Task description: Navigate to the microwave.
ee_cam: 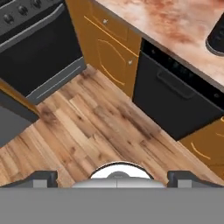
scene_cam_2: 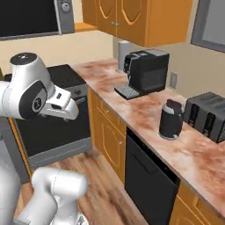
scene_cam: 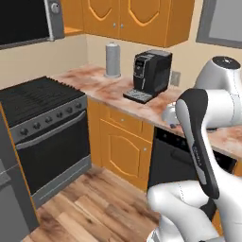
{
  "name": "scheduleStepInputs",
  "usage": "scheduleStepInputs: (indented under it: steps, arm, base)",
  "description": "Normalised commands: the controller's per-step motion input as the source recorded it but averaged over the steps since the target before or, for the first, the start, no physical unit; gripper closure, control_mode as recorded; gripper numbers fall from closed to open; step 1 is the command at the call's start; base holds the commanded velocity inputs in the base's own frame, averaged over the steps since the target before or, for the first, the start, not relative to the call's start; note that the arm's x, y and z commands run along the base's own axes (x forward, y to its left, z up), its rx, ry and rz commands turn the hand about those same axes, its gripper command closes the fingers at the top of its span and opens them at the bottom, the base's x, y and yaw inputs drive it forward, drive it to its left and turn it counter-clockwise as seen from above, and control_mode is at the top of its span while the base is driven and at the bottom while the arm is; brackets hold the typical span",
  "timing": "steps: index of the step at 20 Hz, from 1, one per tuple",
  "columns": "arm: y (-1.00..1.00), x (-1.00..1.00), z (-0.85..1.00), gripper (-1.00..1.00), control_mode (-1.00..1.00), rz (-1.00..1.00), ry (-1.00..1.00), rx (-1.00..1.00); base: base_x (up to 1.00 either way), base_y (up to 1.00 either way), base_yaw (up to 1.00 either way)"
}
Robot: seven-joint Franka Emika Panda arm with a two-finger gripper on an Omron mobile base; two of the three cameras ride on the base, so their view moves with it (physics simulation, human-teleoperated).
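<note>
**Microwave up-left, base not squared yet**

Microwave [scene_cam: 26,21] hangs above the stove [scene_cam: 42,118], at the frame's upper left. Hand [ee_cam: 117,176] is empty, fingers set wide over the floor. Suggest driving left, centring its door, staying clear of the bench [scene_cam_2: 145,116].

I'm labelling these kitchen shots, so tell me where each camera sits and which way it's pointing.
Left base view: behind the arm's left, facing the stove, coffee machine and microwave above; white arm at lower right.
Right base view: behind the arm's right, facing the counter, kettle and toaster; arm at lower left.
Hand view: on the hand, looking down at the wooden floor and dishwasher; the gripper at the bottom.
Both base views share stove, coffee machine, microwave.
</note>
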Motion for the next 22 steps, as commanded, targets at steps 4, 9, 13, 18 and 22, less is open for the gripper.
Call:
scheduleStepInputs:
  steps: [4,9,13,18,22]
  arm:
    - [0.00,0.00,0.00,-1.00,1.00,0.00,0.00,0.00]
    - [0.00,0.00,0.00,-1.00,1.00,0.00,0.00,0.00]
    - [0.00,0.00,0.00,-1.00,1.00,0.00,0.00,0.00]
    - [0.00,0.00,0.00,-1.00,1.00,0.00,0.00,0.00]
    - [0.00,0.00,0.00,-1.00,1.00,0.00,0.00,0.00]
  base:
    - [0.15,0.13,0.84]
    - [0.45,0.02,0.61]
    - [0.86,-0.09,0.34]
    - [1.00,-0.29,0.30]
    - [0.94,-0.62,0.29]
